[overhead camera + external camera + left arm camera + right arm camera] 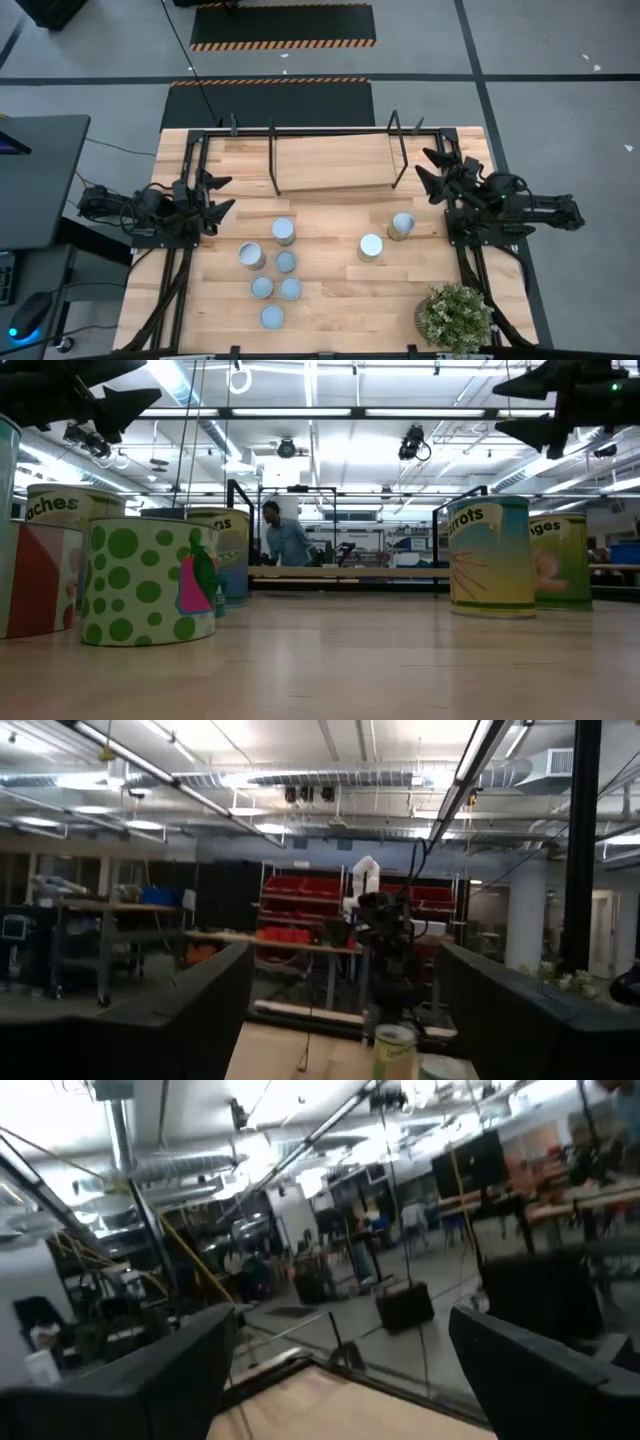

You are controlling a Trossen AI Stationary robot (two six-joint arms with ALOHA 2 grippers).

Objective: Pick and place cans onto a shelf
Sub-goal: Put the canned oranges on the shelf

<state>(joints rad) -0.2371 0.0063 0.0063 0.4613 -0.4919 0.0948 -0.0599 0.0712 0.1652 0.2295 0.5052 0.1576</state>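
Several cans with silvery round tops stand upright on the wooden tabletop. A cluster [273, 272] sits left of centre, and two cans [371, 247] [402, 226] stand right of centre. In the low view they show as labelled tins [150, 582] [490, 557]. The shelf [335, 162], a light board in a black frame, stands at the far middle of the table. My left gripper [222, 196] hovers open at the table's left edge, pointing at the cluster's side. My right gripper [430, 170] hovers open at the right edge, beside the shelf's right end. Neither has anything between its fingers.
A bushy green potted plant [455, 315] stands at the table's near right corner. Black frame rails [300, 130] run along the far edge. Bare tabletop lies between the cans and the shelf. A person [285, 540] stands in the room beyond.
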